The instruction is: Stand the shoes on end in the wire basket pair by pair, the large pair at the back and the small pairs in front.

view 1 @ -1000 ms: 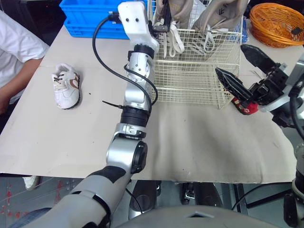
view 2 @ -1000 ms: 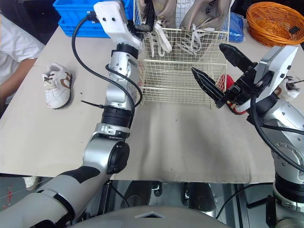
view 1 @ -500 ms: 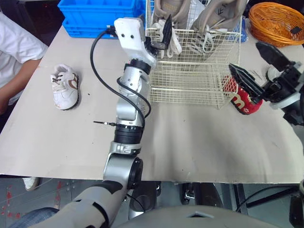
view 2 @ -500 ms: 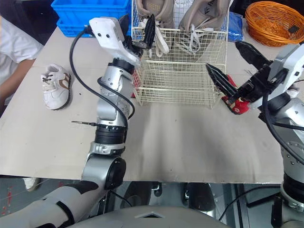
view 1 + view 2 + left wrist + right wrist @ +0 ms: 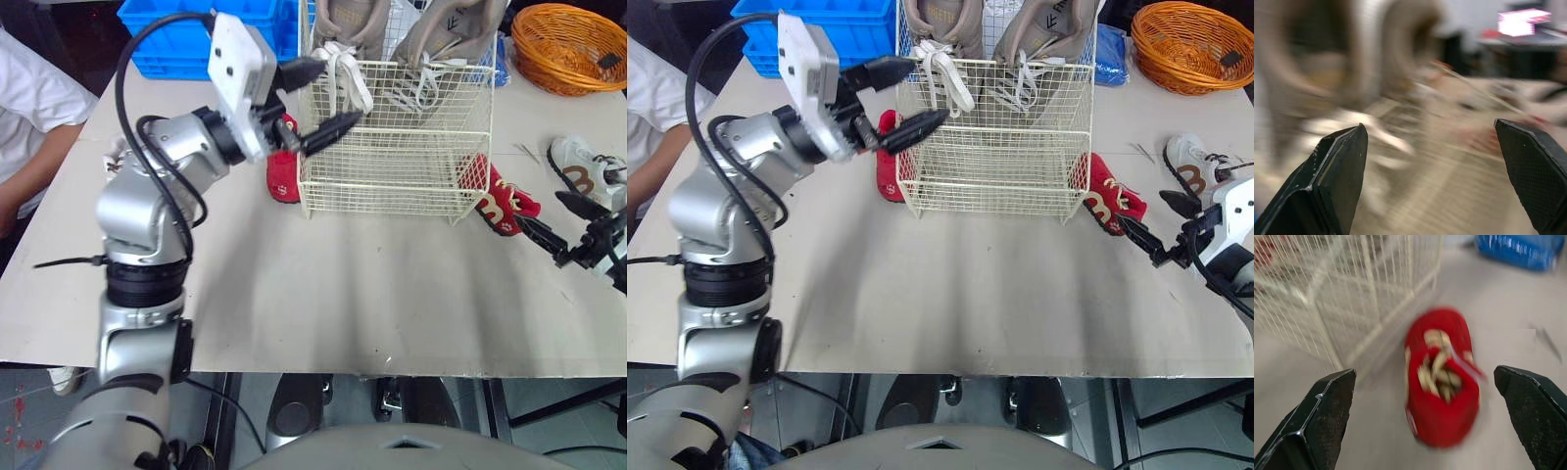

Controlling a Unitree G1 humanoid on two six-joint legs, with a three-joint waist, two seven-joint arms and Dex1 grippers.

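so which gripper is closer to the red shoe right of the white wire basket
Right. Right gripper sits just beside the red shoe; left gripper is across the wire basket.

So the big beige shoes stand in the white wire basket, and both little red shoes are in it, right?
No. The big beige shoes stand in the white wire basket, but the little red shoes lie outside it, one on its left, the other on its right; see the right eye view.
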